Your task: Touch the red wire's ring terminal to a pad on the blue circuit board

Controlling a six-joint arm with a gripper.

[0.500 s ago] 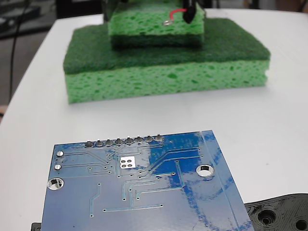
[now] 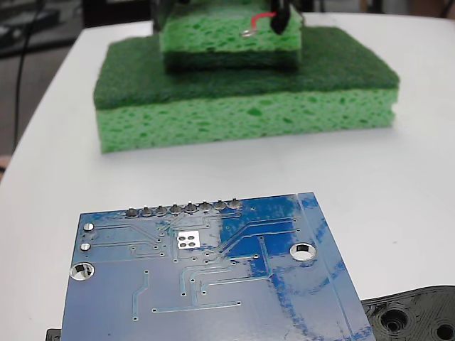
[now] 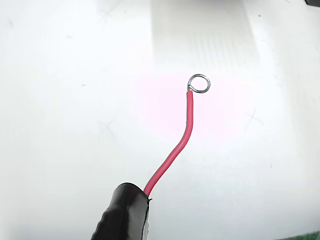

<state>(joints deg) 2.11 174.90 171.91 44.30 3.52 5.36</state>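
The blue circuit board [image 2: 213,284] lies flat at the front of the fixed view, with a row of silver solder points [image 2: 183,209] along its far edge and round holes. The red wire [image 2: 261,18] is far behind it at the top of the picture, in front of the upper sponge, and its silver ring [image 2: 247,32] is well away from the board. In the wrist view the red wire [image 3: 180,142] rises out of a black sleeve [image 3: 122,215] and ends in the ring [image 3: 199,83] over white table. No gripper fingers show in either view.
Two green sponges are stacked at the back, a large one [image 2: 242,106] with a smaller one [image 2: 227,42] on top. A black plastic part with holes [image 2: 416,316] lies at the board's right front corner. The white table [image 2: 398,185] ends at the left.
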